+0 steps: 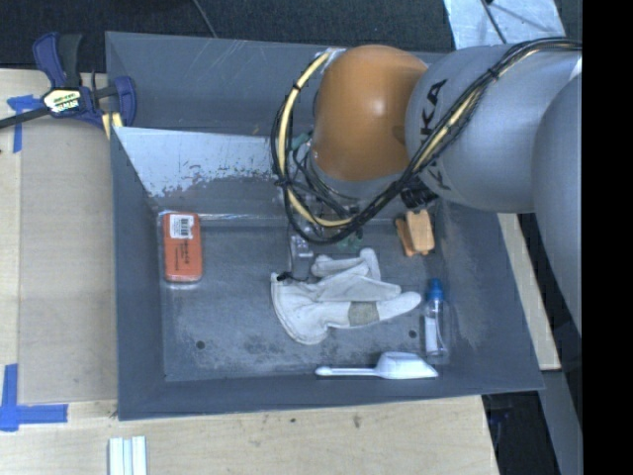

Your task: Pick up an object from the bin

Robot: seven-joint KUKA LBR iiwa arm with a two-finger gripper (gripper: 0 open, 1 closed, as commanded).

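The gripper [302, 257], whose state I cannot tell, hangs at the upper left edge of the white glove [341, 305] amid the bin [223, 320]; best pinch a raised fold, then lift straight.

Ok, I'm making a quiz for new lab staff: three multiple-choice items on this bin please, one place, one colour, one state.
1. Where in the bin is the labelled orange block? A left side B right side C centre
2. The cap of the clear tube is: A red B blue C green
3. The white glove is: A lying on the floor B hanging over the rim C lifted clear
Answers: A, it lies near the left wall; B, blue at its upper end; A, it lies spread out by the gripper.
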